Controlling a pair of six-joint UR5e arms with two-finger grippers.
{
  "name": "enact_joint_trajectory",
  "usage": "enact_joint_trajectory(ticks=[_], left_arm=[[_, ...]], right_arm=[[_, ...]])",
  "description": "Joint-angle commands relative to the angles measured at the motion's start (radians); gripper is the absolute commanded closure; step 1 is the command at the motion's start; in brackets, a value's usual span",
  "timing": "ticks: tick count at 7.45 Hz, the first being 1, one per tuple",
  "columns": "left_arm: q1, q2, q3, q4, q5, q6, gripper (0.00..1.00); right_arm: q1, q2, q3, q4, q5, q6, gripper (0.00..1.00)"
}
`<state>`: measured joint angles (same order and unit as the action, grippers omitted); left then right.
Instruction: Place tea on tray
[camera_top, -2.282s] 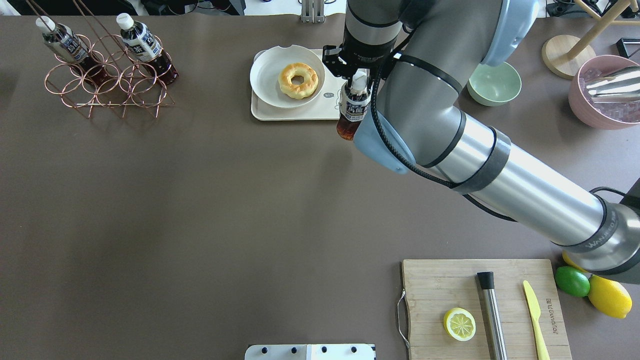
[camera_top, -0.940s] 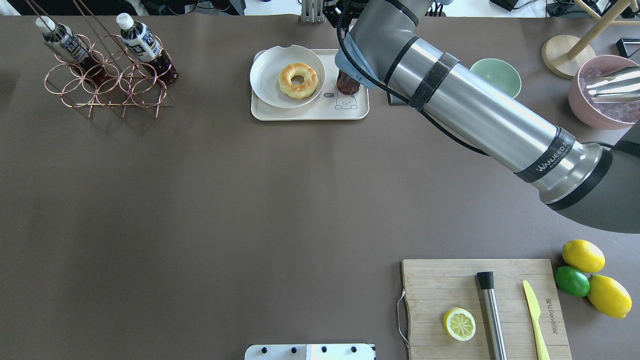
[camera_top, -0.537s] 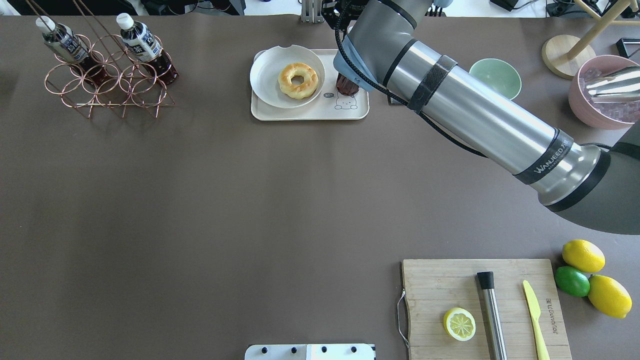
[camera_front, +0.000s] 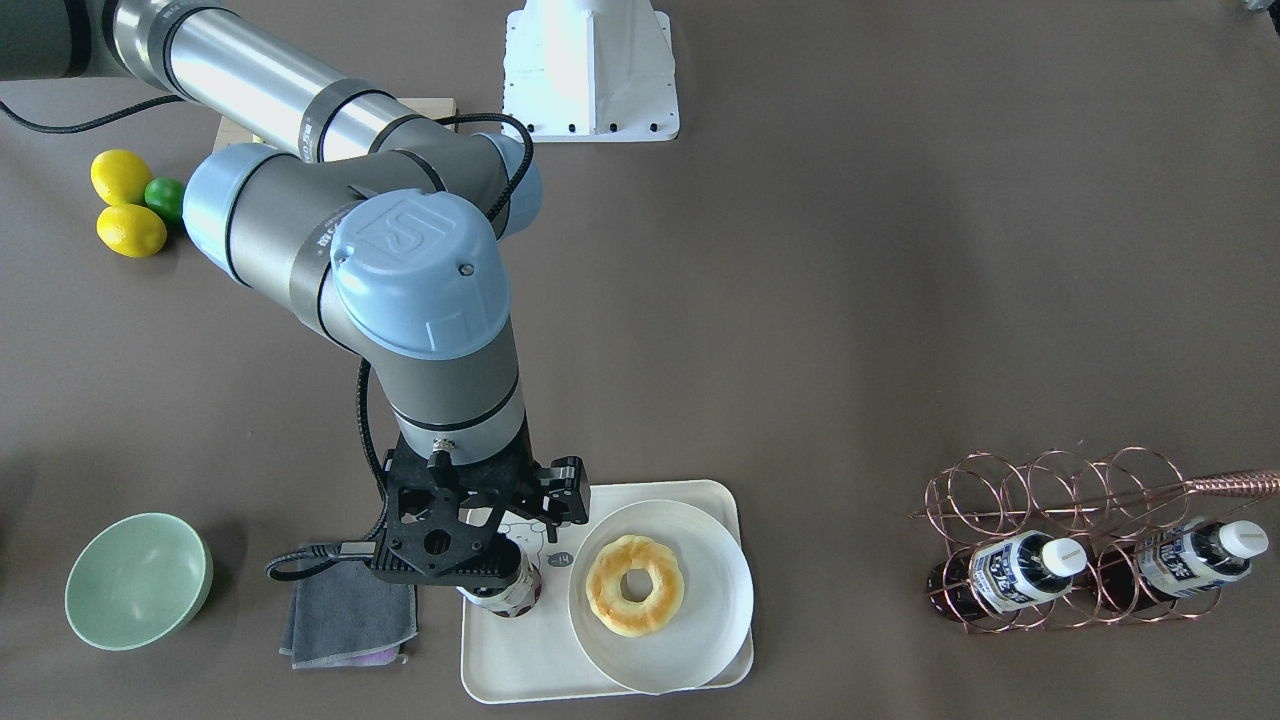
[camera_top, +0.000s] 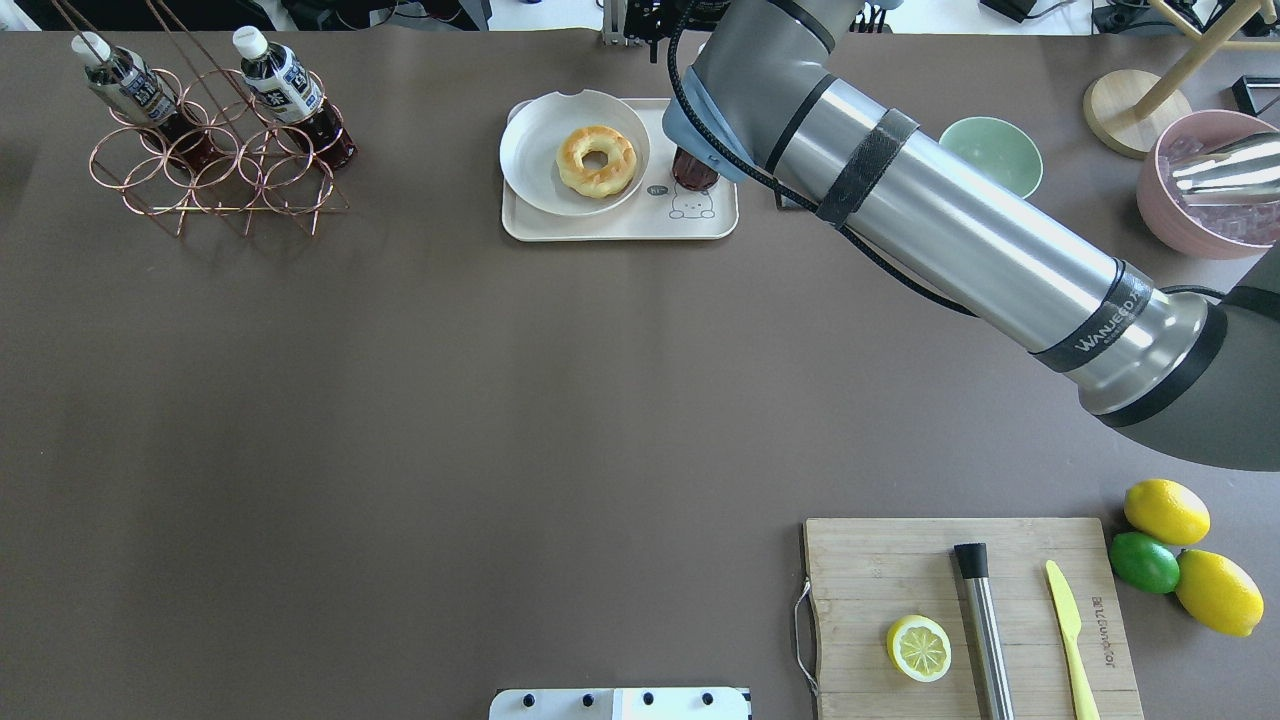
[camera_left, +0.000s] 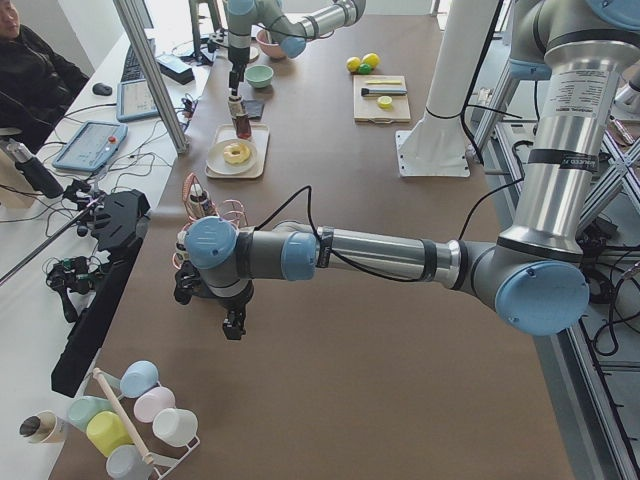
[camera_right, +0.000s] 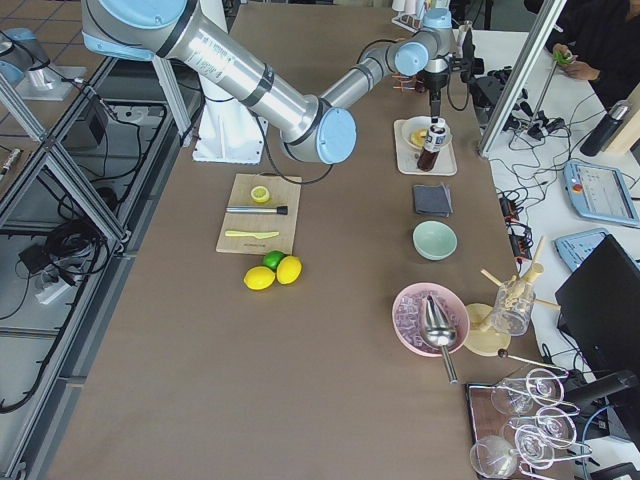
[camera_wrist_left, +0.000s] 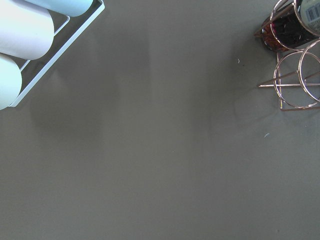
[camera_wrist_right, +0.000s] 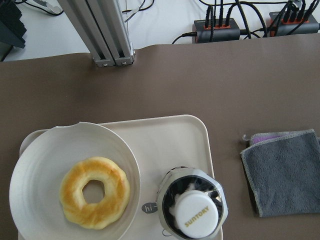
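Tea (camera_wrist_right: 192, 212) stands upright on the tray (camera_wrist_right: 165, 132), between the plate (camera_wrist_right: 45, 165) and the tray's edge (desk (camera_wrist_right: 225, 90), then a grey cloth (camera_wrist_right: 285, 170), beyond). The right gripper (camera_right: 435, 110) is above it and the left gripper (camera_left: 232, 328) is well away from the tray. Whether either one's jaws are parted or closed cannot be told.

The dark brown table (camera_top: 400, 400) is carrying several things. A cream tray (camera_top: 620, 225) is sitting near its far edge, about midway along. A copper wire rack (camera_top: 212, 160) is standing well apart from it, toward the robot's left. On the tray's other side a grey cloth (camera_front: 345, 615) is lying just beside it, with a pale green bowl (camera_top: 990, 160) resting beyond and a pink bowl (camera_top: 1165, 215) further along. A wooden cutting board (camera_top: 870, 570) is lying at the near edge on the robot's right. Two lemons (camera_top: 1167, 511) and a lime (camera_top: 1144, 562) are sitting just beside it, touching one another.
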<state>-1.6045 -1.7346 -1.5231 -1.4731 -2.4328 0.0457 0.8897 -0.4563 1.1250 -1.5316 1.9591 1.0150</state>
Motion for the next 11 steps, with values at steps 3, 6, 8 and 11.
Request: enact_joint_trajectory(ticks=[3, 6, 8, 11], left_arm=[[0.0, -0.013, 0.008, 0.004, 0.003, -0.003, 0.02], [-0.002, -0.013, 0.015, 0.004, 0.001, -0.004, 0.02], [-0.003, -0.006, 0.017, 0.004, 0.001, -0.009, 0.02], [0.0, -0.008, 0.021, 0.007, 0.001, -0.007, 0.02]], right_arm=[[0.021, -0.216, 0.451, -0.255, 0.038, -0.012, 0.0], [0.076, -0.404, 0.724, -0.512, 0.029, -0.163, 0.0], [0.106, -0.612, 0.83, -0.526, 0.018, -0.36, 0.0], [0.321, -0.879, 0.811, -0.414, 0.134, -0.755, 0.0]])
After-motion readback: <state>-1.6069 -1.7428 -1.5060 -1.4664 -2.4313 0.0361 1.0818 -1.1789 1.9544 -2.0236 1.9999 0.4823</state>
